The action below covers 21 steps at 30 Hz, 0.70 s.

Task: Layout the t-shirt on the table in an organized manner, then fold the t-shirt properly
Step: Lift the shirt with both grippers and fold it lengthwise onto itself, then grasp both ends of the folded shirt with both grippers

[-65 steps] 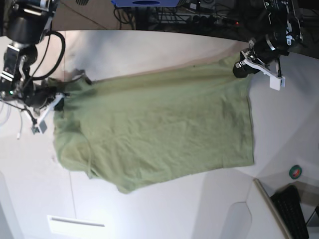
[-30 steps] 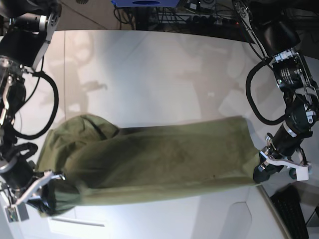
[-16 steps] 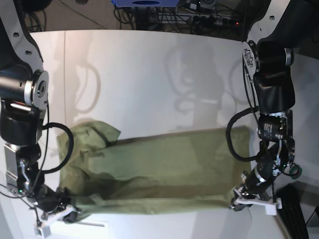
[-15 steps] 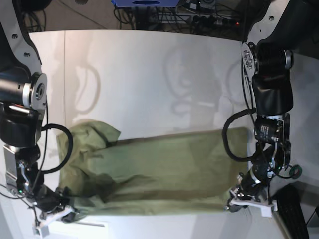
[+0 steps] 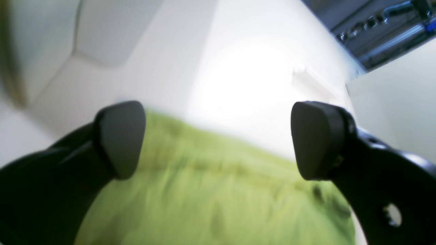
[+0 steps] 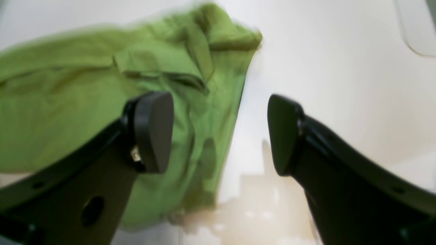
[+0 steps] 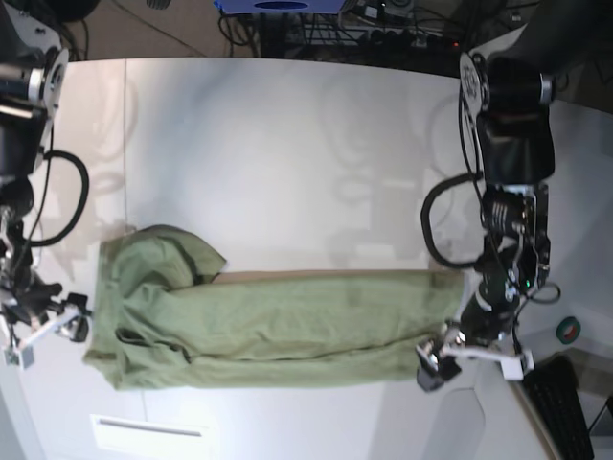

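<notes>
Desk [image 7: 287, 134] carrying shirt [image 7: 278, 326], lying as long folded band across near part, sleeve end bunching beside right gripper [image 7: 48, 326]. Left gripper [image 7: 469, 359] hovering at shirt's opposite end, jaws gaping wide, nothing between. Right gripper gaping too, gripping nothing, just beside sleeve.

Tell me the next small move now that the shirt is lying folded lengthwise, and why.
Probably bring the right gripper back to the bunched sleeve end of the t-shirt to flatten it. Both grippers, including the left gripper, are open and holding nothing, and that end lies rumpled while the rest lies flat on the table.
</notes>
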Available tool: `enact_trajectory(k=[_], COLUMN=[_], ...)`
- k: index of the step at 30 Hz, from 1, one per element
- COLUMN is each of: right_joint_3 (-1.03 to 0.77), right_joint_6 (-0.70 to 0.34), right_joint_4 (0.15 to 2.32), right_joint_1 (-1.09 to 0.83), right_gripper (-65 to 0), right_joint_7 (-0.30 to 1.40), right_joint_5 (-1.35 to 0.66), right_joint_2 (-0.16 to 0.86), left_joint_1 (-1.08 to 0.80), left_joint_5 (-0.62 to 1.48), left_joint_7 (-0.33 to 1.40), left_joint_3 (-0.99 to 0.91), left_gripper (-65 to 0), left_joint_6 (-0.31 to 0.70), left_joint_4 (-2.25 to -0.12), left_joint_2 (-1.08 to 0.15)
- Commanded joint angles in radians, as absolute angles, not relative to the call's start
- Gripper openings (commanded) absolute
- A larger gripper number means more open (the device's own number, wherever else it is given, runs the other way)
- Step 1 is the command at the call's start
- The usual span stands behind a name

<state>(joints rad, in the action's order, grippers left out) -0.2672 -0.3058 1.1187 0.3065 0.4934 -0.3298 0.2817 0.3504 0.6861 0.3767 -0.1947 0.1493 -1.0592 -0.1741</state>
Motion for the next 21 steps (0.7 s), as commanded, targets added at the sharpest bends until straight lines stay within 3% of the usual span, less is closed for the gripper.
enact_trajectory(k=[1, 8, 13, 21], right_joint_3=[-0.291, -0.473, -0.55, -0.55], right_joint_6=[-0.311, -0.309, -0.317, -0.318], right_joint_4=[1.193, 1.34, 1.191, 0.954], right_joint_1=[0.286, 0.076, 0.09, 0.18], right_gripper=[-23.3, -23.1, -23.0, -22.8], right_joint_7=[0.478, 0.558, 0.59, 0.513], right_joint_5=[-0.346, -0.346, -0.344, -0.346], right_joint_2=[0.294, 0.186, 0.137, 0.134], left_joint_1=[0.321, 0.03, -0.071, -0.105], left_joint_5=[0.697, 0.697, 0.697, 0.697], left_joint_7=[0.361, 0.358, 0.364, 0.364], left_joint_3=[-0.199, -0.302, -0.433, -0.44], left_gripper=[0.0, -1.2, -1.2, -1.2], left_joint_6=[0.153, 0.156, 0.159, 0.166], left_joint_4=[-1.101, -1.19, -1.257, -1.254], left_joint_2=[-0.188, -0.185, -0.143, -0.15])
